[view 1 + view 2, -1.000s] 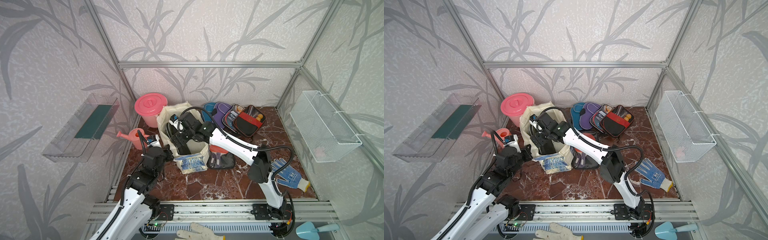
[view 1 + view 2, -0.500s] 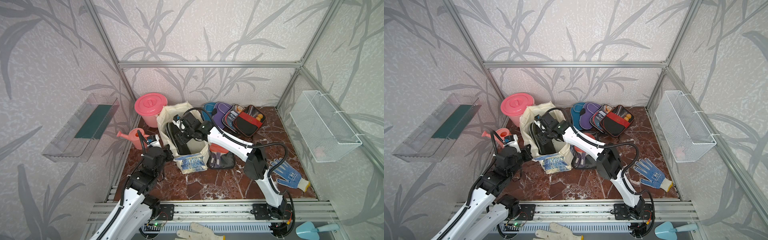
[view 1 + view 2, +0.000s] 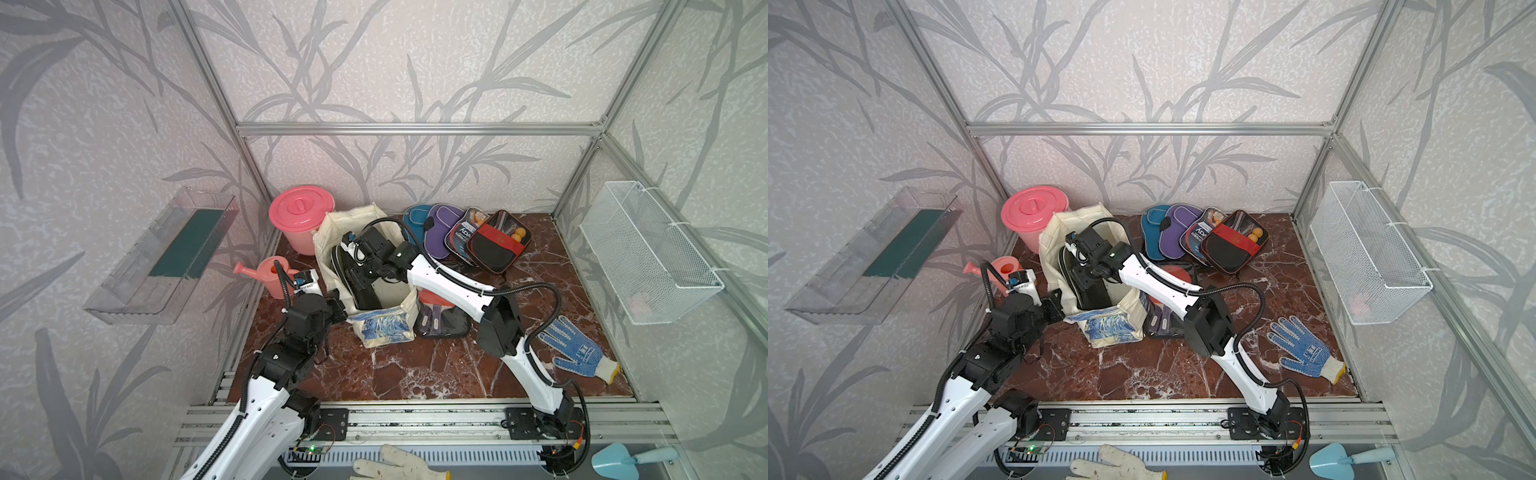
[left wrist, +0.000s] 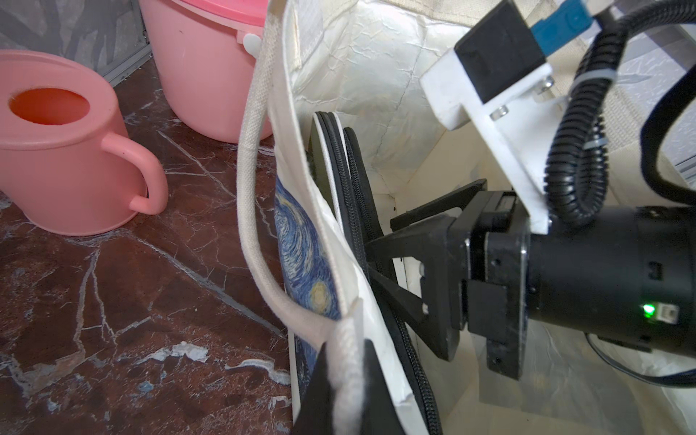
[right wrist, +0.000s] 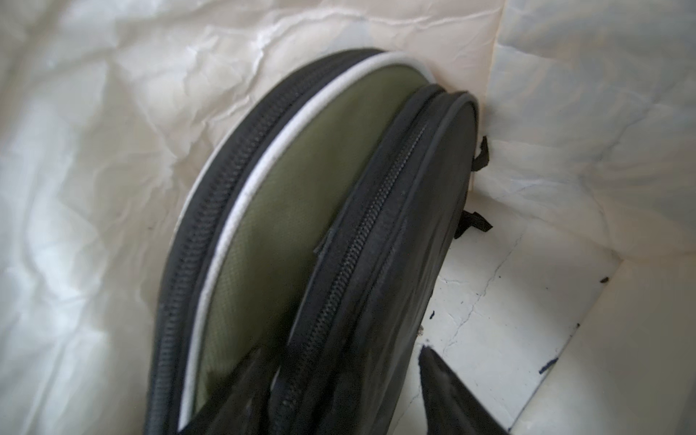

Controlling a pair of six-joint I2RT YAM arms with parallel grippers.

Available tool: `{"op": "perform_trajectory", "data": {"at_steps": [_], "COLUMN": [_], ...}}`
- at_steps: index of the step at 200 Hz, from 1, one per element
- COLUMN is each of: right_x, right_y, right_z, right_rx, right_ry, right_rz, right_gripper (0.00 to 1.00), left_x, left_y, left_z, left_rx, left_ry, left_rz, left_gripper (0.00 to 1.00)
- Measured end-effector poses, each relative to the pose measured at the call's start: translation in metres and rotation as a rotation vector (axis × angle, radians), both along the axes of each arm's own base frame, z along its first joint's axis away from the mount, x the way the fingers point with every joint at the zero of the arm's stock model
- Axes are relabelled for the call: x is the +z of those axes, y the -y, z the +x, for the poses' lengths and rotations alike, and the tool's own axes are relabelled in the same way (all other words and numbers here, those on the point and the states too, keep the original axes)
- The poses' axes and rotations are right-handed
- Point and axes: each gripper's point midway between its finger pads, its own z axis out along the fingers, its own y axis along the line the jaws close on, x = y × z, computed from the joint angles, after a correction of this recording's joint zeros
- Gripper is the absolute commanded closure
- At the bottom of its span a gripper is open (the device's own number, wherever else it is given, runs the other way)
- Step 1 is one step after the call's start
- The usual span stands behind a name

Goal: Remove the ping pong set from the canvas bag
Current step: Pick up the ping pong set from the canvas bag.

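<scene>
We are pinching the handle (image 4: 248, 169) of the canvas bag (image 4: 376, 75) in the left gripper (image 4: 344, 380). The right gripper's (image 5: 341, 350) spread jaws are straddling the black case (image 5: 395, 244).

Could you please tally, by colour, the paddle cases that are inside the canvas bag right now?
olive case: 1
black case: 1
Total in the bag: 2
</scene>
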Motion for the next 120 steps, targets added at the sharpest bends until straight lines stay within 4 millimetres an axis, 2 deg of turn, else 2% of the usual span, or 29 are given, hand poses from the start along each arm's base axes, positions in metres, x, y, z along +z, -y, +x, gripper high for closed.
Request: {"op": "perform_trajectory", "data": {"at_steps": [65, 82, 103, 120], "right_x": [-0.02, -0.028, -0.035, -0.035], "right_y": [0.001, 0.002, 0.005, 0.01], "right_z": [0.007, 0.01, 0.014, 0.019], "right_rx": [-0.031, -0.042, -0.068, -0.089], "right_ry": [-0.013, -0.023, -0.038, -0.028], "right_rz": [-0.046, -0.057, -0.064, -0.075], "right_gripper": [0.41, 0.48, 0.62, 0.78], "left_x": [-0.001, -0.001, 0.0, 0.0], "left_y": [0.0, 0.0, 0.001, 0.001], "left_z": [0.0, -0.001, -0.001, -0.001], "left_rx": [-0.002, -0.003, -0.006, -0.009], "left_ry": [-0.002, -0.001, 0.002, 0.003], "left_rz": [0.0, -0.001, -0.003, -0.005], "left_gripper": [1.0, 1.0, 1.0, 1.0]}}
